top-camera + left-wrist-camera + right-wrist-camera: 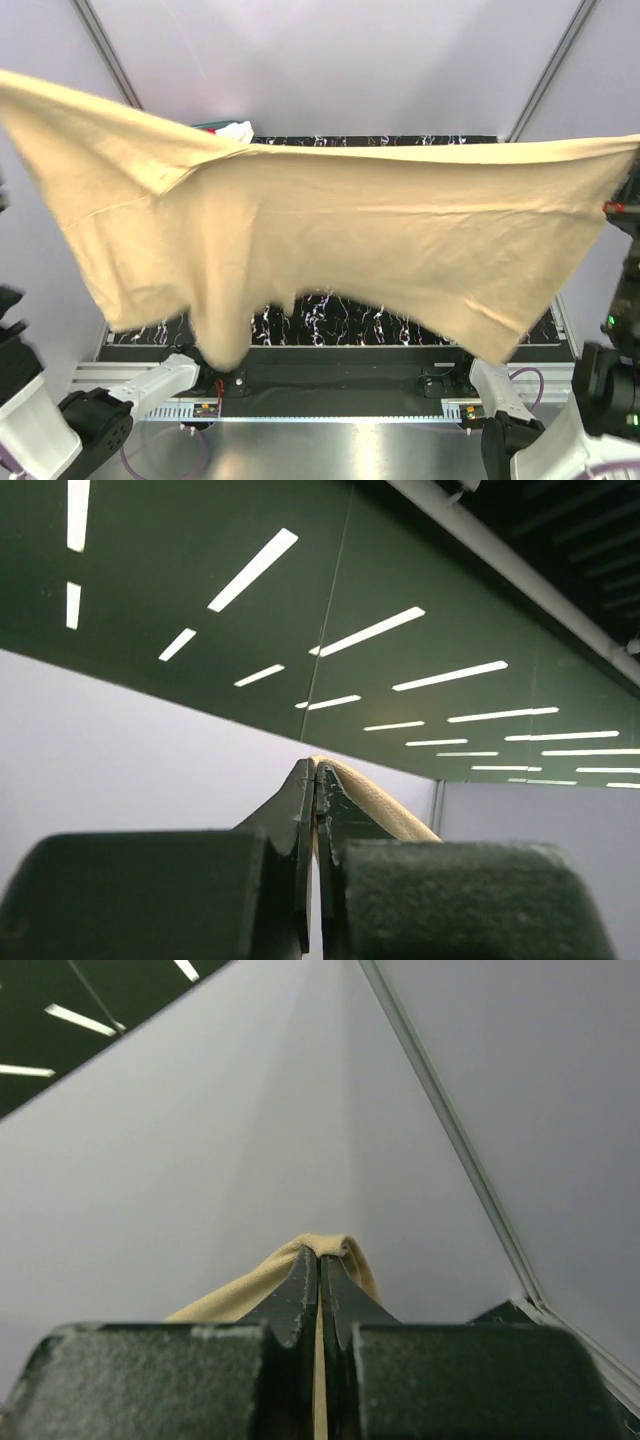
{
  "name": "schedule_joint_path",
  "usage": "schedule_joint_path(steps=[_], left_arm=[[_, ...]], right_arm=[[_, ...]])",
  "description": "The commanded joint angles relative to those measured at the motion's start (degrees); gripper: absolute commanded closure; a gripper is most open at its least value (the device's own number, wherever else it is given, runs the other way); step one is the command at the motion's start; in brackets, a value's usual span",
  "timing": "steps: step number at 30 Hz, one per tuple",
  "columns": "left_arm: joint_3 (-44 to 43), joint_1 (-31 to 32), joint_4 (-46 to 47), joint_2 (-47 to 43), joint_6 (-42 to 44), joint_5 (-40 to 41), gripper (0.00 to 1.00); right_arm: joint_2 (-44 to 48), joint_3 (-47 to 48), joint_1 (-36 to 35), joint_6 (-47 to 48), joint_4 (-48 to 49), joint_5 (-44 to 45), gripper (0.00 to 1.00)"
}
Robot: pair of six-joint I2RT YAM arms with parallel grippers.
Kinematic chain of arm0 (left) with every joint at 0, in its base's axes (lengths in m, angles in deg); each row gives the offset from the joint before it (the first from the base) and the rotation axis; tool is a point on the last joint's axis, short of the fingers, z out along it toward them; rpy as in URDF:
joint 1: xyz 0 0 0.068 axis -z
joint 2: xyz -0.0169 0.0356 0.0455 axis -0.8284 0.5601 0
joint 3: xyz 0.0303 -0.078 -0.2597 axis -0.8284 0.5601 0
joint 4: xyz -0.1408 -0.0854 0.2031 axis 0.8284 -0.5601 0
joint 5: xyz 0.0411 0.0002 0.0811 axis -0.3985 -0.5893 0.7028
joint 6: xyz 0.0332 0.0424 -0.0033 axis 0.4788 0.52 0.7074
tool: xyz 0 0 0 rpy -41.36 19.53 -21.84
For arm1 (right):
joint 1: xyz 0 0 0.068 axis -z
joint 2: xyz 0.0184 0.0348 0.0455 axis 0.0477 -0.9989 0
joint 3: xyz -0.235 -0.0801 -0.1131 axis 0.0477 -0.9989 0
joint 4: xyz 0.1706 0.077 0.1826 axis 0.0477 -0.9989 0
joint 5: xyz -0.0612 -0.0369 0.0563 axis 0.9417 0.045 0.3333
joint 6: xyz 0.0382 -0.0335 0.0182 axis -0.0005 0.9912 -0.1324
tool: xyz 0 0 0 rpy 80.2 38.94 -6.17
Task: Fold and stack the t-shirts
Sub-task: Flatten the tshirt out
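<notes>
The tan-beige t-shirt (330, 240) hangs stretched wide across the top view, held up high by both its upper corners, its lower edge dangling above the dark marbled table (330, 320). My left gripper (317, 772) is shut on one corner of the shirt (385, 805), pointing up at the ceiling. My right gripper (320, 1256) is shut on the other corner (255, 1282). Both grippers sit outside the top view's edges. A bit of white cloth (236, 131) and a sliver of red (207, 127) peek over the shirt's top edge at the back left; the rest is hidden.
The hanging shirt hides most of the table. Grey enclosure walls with slanted metal struts (108, 50) stand behind. The arm bases (150, 390) sit at the near edge along a metal rail.
</notes>
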Motion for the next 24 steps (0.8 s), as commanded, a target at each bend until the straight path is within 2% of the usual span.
schedule_joint_path(steps=[1, 3, 4, 8, 10, 11, 12, 14, 15, 16, 18, 19, 20, 22, 24], left_arm=[[7.53, -0.02, -0.37, 7.15, 3.68, 2.88, 1.00], [11.94, -0.11, 0.77, 9.53, 6.48, 4.29, 1.00], [16.84, -0.11, 1.39, 10.32, 7.72, 4.64, 1.00], [30.31, -0.28, 10.41, 16.46, 12.56, 6.14, 1.00], [36.28, -0.81, 14.04, 23.13, 14.15, 8.15, 1.00], [37.18, -1.51, 16.57, 25.77, 14.32, 8.08, 1.00], [38.58, -1.69, 18.34, 32.41, 14.67, 8.60, 1.00], [37.64, -2.82, 21.51, 39.29, 13.10, 8.70, 1.00], [36.59, -3.18, 22.22, 42.55, 11.18, 7.73, 1.00], [33.88, -3.19, 22.83, 49.28, 10.81, 7.81, 1.00], [28.01, -3.27, 24.16, 55.73, 10.37, 8.43, 1.00], [25.09, -3.27, 23.29, 62.55, 10.28, 7.91, 1.00], [22.10, -3.45, 20.58, 65.49, 9.84, 7.03, 1.00], [16.39, -3.36, 19.15, 70.25, 9.23, 4.05, 1.00], [14.52, -3.27, 18.54, 73.25, 6.60, 2.46, 1.00]], right_arm=[[-5.96, -6.75, 0.20, 3.04, -3.07, 1.74, 1.00], [-6.14, -13.77, 0.20, 4.18, -0.62, 1.57, 1.00], [-6.40, -16.66, 0.11, 4.45, 2.96, 1.74, 1.00], [-10.17, -34.56, 0.20, 7.08, 14.48, 2.79, 1.00], [-13.85, -39.96, 0.20, 8.23, 23.44, 3.15, 1.00], [-15.53, -45.99, 0.20, 9.02, 27.74, 3.15, 1.00], [-17.63, -47.79, 0.20, 9.46, 33.44, 3.32, 1.00], [-25.89, -52.08, 0.20, 11.21, 39.61, 2.81, 1.00], [-29.05, -52.64, 0.20, 11.66, 45.65, 2.71, 1.00], [-35.78, -52.82, 0.20, 12.27, 48.06, 2.97, 1.00], [-42.93, -50.72, 0.20, 14.20, 52.37, 2.45, 1.00], [-49.75, -48.97, 0.29, 14.82, 52.39, 2.71, 1.00], [-53.04, -45.30, 0.29, 15.43, 52.48, 2.89, 1.00], [-60.67, -41.76, 0.29, 16.75, 52.13, 1.84, 1.00], [-64.13, -36.31, 0.29, 17.46, 48.63, 2.88, 1.00]])
